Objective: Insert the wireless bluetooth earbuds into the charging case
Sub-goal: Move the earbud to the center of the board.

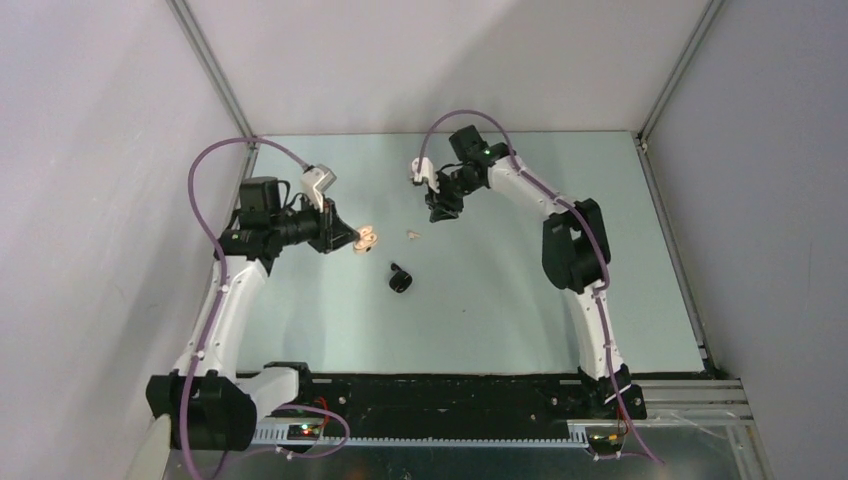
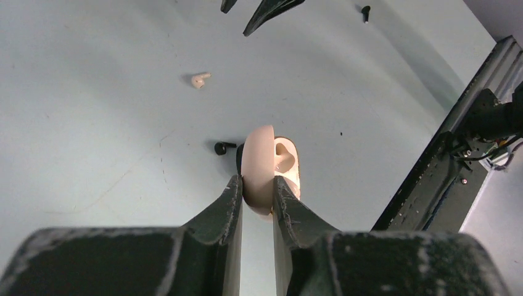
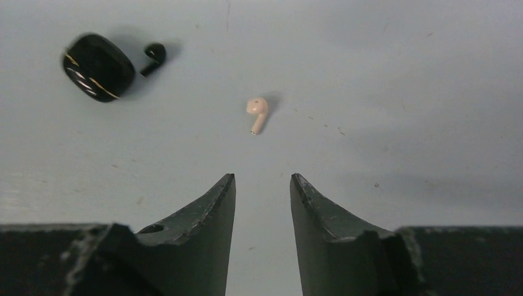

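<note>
My left gripper (image 1: 350,238) (image 2: 258,184) is shut on an open cream-white charging case (image 1: 367,240) (image 2: 259,161) and holds it on edge; the jaws pinch one half, and the other half's sockets (image 2: 287,161) face sideways. A cream-white earbud (image 1: 412,235) (image 2: 200,79) (image 3: 257,111) lies loose on the table between the arms. My right gripper (image 1: 440,208) (image 3: 262,180) is open and empty, hovering just short of that earbud. A black case (image 1: 402,283) (image 3: 98,67) lies with a black earbud (image 1: 394,267) (image 2: 223,147) (image 3: 153,54) beside it.
The pale table (image 1: 520,280) is fenced by grey walls. A black rail (image 1: 440,385) (image 2: 432,179) runs along the near edge. A small black piece (image 2: 366,11) lies farther off in the left wrist view. The right fingertips (image 2: 266,8) show at the top of the same view.
</note>
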`<state>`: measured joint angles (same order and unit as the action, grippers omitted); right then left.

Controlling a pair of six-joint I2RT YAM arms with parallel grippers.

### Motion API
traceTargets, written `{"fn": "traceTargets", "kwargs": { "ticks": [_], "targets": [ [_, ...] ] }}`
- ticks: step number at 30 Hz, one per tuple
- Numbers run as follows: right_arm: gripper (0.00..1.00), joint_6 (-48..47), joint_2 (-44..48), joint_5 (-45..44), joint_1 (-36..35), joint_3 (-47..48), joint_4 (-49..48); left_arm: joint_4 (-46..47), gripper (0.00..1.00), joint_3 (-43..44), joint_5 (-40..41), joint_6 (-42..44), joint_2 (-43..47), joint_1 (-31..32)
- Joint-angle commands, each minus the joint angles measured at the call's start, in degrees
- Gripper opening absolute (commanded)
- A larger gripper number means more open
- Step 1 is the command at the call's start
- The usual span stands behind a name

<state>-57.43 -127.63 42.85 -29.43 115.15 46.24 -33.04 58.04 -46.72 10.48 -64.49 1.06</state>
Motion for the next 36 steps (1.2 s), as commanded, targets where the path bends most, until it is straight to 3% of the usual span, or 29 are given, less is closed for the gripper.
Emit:
{"fn": "traceTargets", "kwargs": {
  "ticks": [1, 9, 20, 36],
  "targets": [
    [0.43, -10.9, -3.3, -5.6, -1.8, 4.7, 0.7, -1.0, 0.0, -1.6, 1.6, -0.9, 4.3, -0.9],
    [0.46, -13.5, -12.0, -9.6, -4.4, 10.3, -0.4, -2.6, 0.0, -3.6, 2.1, -2.1, 8.1, -0.9],
    [0.46, -13.7, -14.7, -9.1, -7.5, 12.1, 0.7, -3.2, 0.0, -4.7, 2.2, -2.4, 9.9, -2.9],
    [0.35, -16.8, -16.4, -10.9, -9.1, 12.2, 4.1, -3.2, 0.0, -5.8, 2.0, -2.1, 10.6, -3.4]
  ]
}}
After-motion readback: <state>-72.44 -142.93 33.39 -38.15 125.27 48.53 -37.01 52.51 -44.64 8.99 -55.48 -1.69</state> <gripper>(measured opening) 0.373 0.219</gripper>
